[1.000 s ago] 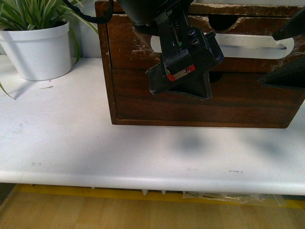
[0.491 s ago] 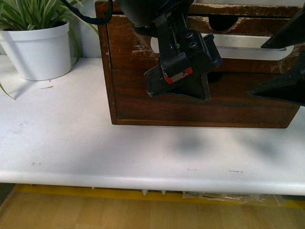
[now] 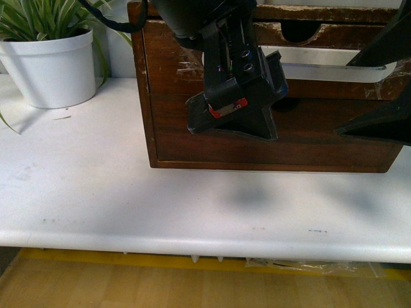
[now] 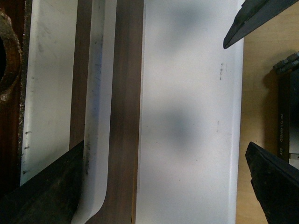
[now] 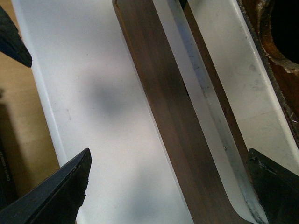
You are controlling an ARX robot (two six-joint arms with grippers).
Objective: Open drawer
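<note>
Drawer sits at 12 to 1 o'clock in front view, upper slot of the chest. It looks shut, front about flush, not yet opened. Left gripper hangs in front of it at 12 o'clock, fingers wide apart, nothing held. Right gripper is at 3 o'clock, also spread and empty, upper finger close to the handle; contact can't be told. Risks, as a guess: the handle is only taped on, so a hard or skewed pull may peel the tape or rip it off. The chest stands loose on the table, so a pull may drag the whole chest toward 6 o'clock instead of sliding the drawer out. The handle is thin and fingers may slip or close on air. Both grippers work the same strip and could bump. Containers: drawer inside hidden, only dark through the notch; the lower drawer is closed, contents unseen. Pot at 10 o'clock holds a striped plant.
</note>
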